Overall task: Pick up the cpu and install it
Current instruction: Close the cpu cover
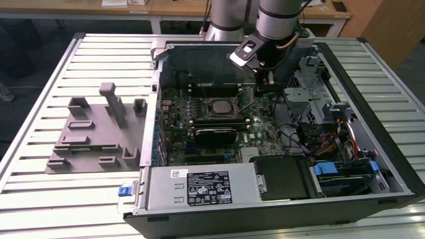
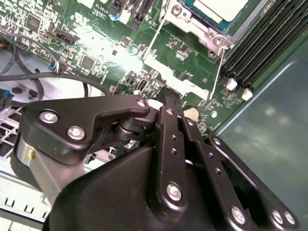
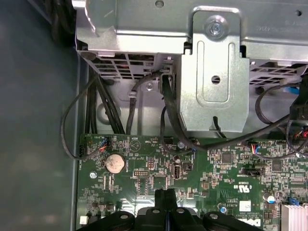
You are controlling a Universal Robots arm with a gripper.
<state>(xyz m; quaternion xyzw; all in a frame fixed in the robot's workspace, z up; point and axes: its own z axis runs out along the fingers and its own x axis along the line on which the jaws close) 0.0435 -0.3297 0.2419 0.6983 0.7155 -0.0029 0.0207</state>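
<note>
My tool (image 3: 166, 195) clenched, empty, tips close over motherboard (image 3: 144, 166) (cpu (image 2: 219, 7) sits in socket (image 2: 185, 19)); arm (image 1: 279, 20) near-vertical.

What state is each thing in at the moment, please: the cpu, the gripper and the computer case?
Small square silvery-grey cpu: lying in the metal-framed socket, not held.
Black gripper: shut with nothing between its fingers, close over the green circuit board beside the socket.
Black computer case: lying on its side, side panel off, inside exposed.
</note>
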